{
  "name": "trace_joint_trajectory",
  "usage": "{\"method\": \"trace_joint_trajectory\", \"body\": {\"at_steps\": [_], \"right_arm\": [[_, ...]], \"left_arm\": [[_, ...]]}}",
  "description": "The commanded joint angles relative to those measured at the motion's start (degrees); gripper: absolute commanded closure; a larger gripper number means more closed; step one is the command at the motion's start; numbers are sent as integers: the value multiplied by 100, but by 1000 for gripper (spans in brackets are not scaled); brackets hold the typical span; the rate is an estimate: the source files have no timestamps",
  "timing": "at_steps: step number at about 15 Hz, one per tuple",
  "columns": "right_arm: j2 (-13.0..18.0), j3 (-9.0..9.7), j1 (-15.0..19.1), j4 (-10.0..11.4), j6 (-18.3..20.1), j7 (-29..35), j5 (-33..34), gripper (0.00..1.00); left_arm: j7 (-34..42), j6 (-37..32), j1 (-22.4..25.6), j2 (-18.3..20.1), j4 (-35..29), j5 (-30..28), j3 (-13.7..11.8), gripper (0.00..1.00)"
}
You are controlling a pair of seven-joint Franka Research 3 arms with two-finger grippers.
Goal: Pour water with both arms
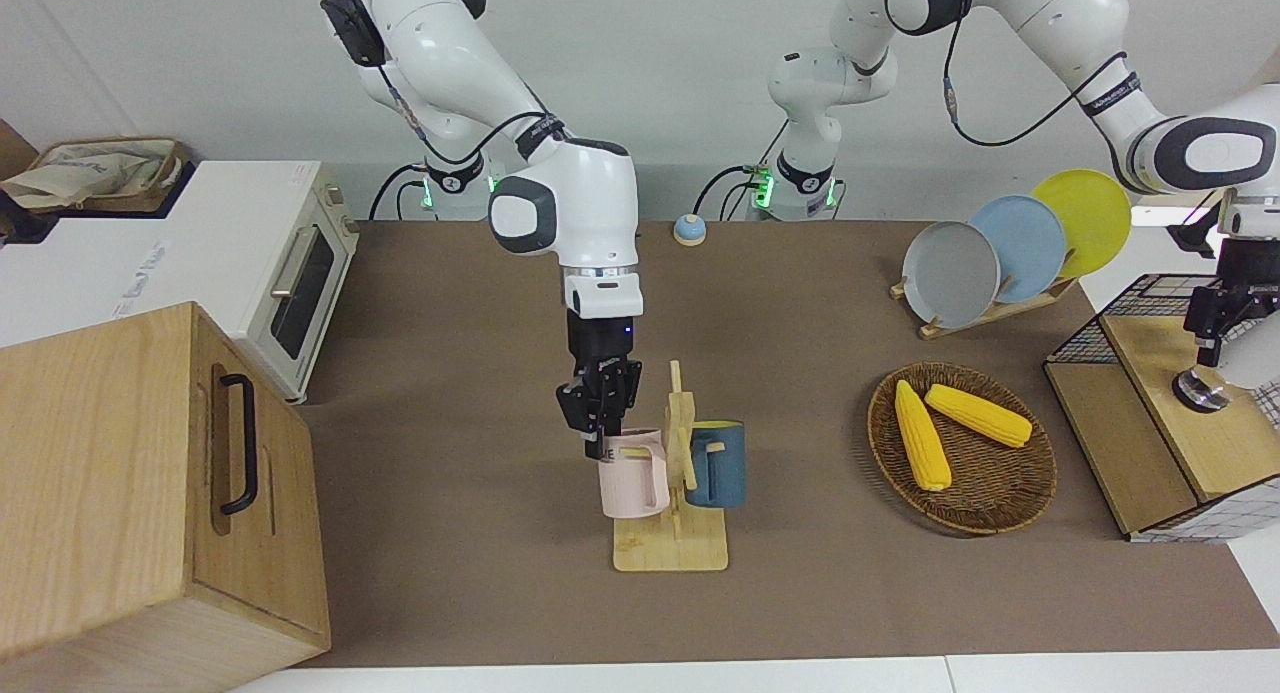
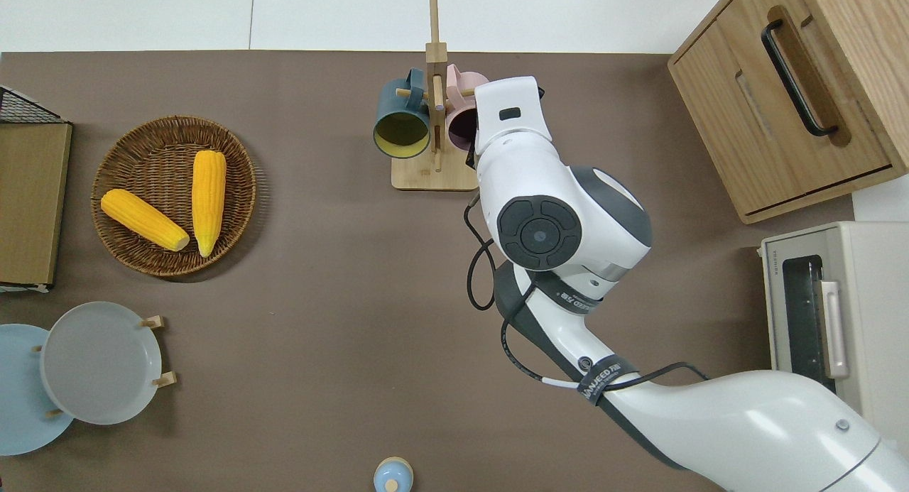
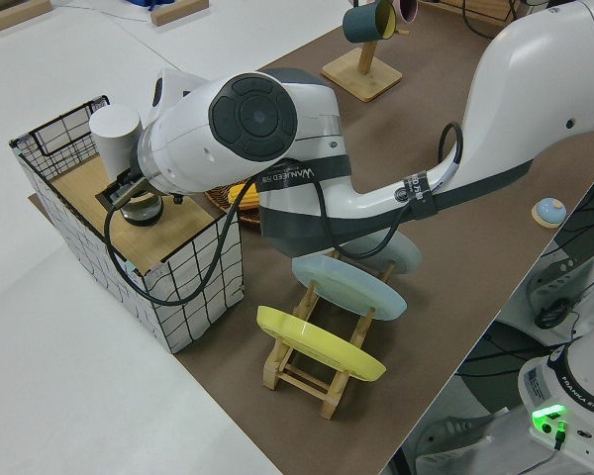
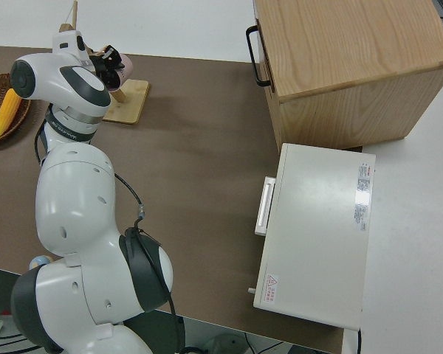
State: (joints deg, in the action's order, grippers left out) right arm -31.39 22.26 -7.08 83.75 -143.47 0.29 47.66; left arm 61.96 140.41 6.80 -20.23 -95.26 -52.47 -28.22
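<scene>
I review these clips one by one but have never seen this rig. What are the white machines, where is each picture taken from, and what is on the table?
They are two jointed robot arms, each ending in a black claw. The views: across the table, straight down, and one beside each arm. The right claw is at the rim of a pink mug hanging on a wooden mug rack beside a blue mug. The left claw is over a small round object on a wire-sided crate. Also there: a basket with two corn cobs, plates in a stand, a toaster oven and a wooden cabinet.
</scene>
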Motion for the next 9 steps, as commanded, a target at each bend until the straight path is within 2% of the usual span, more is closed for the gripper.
{"method": "trace_joint_trajectory", "body": {"at_steps": [1,5,9], "right_arm": [[-130,51,22,-149,-93,94,191,825],[-130,51,22,-149,-93,94,191,862],[-139,51,22,-140,-102,94,182,940]], "left_arm": [[150,100,32,-33,7,-123,27,299],[159,100,23,-24,16,-114,18,527],[159,100,23,-16,16,-97,1,872]]}}
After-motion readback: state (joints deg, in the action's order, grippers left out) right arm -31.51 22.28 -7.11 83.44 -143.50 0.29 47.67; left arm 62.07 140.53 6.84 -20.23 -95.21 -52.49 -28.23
